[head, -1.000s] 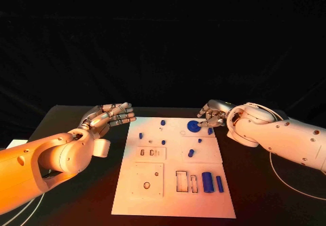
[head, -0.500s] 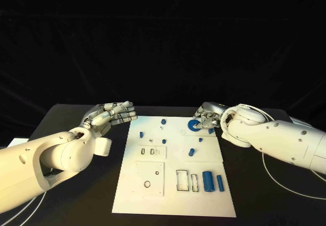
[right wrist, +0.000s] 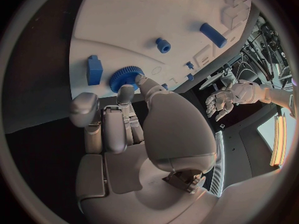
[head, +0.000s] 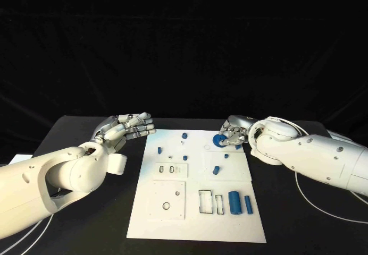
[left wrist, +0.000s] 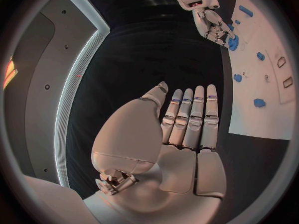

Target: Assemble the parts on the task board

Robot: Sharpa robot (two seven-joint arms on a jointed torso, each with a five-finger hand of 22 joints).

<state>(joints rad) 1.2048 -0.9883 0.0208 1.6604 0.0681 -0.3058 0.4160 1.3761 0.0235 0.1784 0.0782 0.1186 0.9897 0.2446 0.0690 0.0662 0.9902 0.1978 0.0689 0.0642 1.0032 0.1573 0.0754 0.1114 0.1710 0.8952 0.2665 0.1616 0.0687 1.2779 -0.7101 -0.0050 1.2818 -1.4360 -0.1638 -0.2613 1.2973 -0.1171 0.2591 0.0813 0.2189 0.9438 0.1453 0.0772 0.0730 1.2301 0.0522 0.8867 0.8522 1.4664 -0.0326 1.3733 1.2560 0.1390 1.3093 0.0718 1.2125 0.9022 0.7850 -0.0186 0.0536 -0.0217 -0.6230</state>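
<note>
Task board (head: 165, 212), white plate at mid-table, lies between the two arms, long axis running away from the robot. Left hand (head: 126, 127) hovers off the board's far-left corner, above the black table (head: 76, 133); fingers straight and close together, palm bare, holding nothing (left wrist view confirms). Right hand (head: 234, 133) sits at the board's far-right corner, thumb & fingertips closed on the blue gear (head: 219, 141); the right wrist view shows them touching its toothed rim (right wrist: 124, 77) while the gear lies on the board surface, w/ a blue block (right wrist: 94, 69) just beside it. Whether the gear is already on a peg cannot be told. Progress, as judged: early. Two blue cylinders (head: 234, 204) lie loose beside empty rectangular slots (head: 206, 203) at the near end; the near-left sub-plate's oval hole (head: 166, 206) is open; several small blue pieces (head: 216, 170) are scattered across the far half, some upright as if seated, status unclear. Most of the assembly appears left to do; gear placement is the step in hand. Vs. 1.0 s ago: right arm has swung inward & forward so its forearm now bulks nearer the board edge, the hand no more closed over the gear than before; left hand and loose parts unchanged apart from a slight camera shift.
</note>
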